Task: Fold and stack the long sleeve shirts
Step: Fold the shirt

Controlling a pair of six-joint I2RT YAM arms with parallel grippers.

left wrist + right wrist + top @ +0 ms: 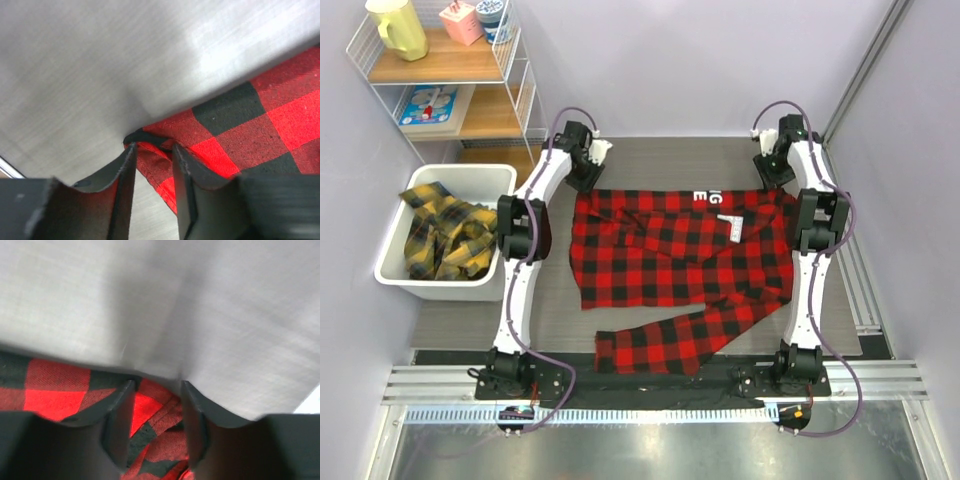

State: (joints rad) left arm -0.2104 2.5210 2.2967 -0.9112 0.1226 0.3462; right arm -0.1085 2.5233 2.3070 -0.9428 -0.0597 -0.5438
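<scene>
We see the overhead view bright, even and sharp, with soft glare on the metal sheet (620,455) at the near edge. In both wrist views the near fingers (125,195) blur, and a pale sheen washes the table (100,60).

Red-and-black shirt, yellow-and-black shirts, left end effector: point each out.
Red-and-black shirt (670,255): top external view, middle of its body.
Yellow-and-black shirts (445,238): top external view, middle of the crumpled pile.
Left end effector (153,152): left wrist view, midway between its fingertips.
</scene>
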